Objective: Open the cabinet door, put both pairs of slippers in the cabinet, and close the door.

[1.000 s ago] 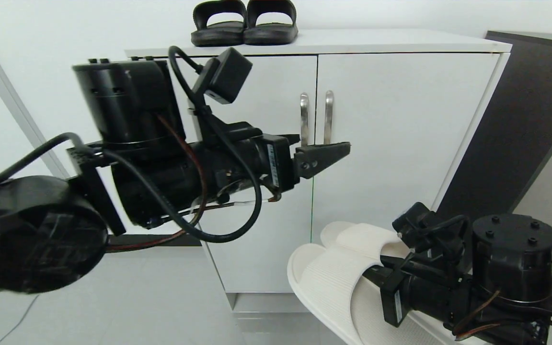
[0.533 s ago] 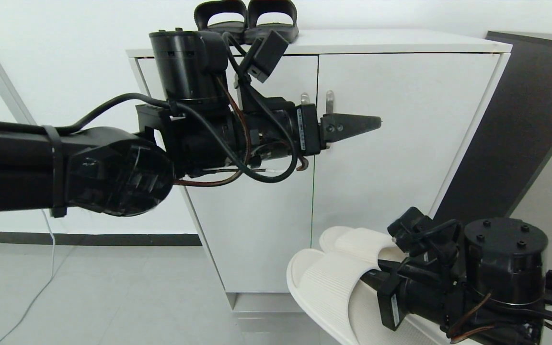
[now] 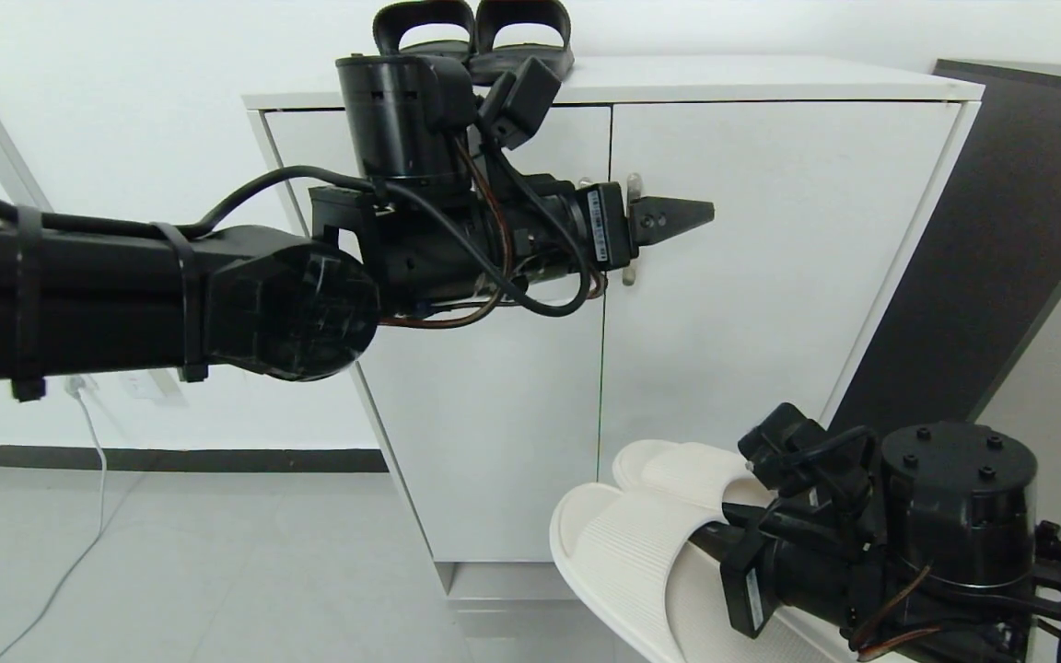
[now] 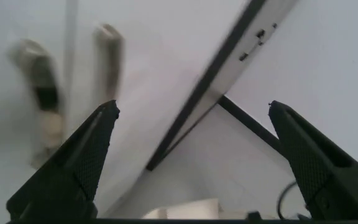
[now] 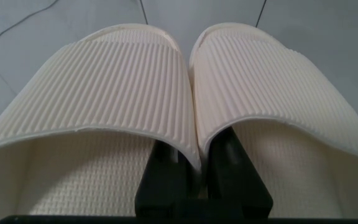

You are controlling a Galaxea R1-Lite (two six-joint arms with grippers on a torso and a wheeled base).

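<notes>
The white cabinet (image 3: 770,276) stands with both doors closed, its two metal handles (image 3: 633,189) at the centre seam. My left gripper (image 3: 701,214) hangs open at handle height, right in front of the handles (image 4: 107,53), holding nothing. A black pair of slippers (image 3: 471,37) sits on the cabinet top, partly behind the left arm. Low at the right, my right gripper (image 3: 713,536) is shut on the white pair of slippers (image 3: 632,552), its fingers (image 5: 166,174) pinching the two inner strap walls (image 5: 194,93) together. The white pair hangs in front of the right door's lower part.
A dark panel (image 3: 1000,239) leans beside the cabinet's right side. A white wall and grey floor (image 3: 217,571) lie to the left, with a thin cable (image 3: 79,543) running down from a wall socket (image 3: 139,382).
My left arm has stretched forward, bringing its gripper closer to the handles. The right arm with the white slippers has barely shifted.
</notes>
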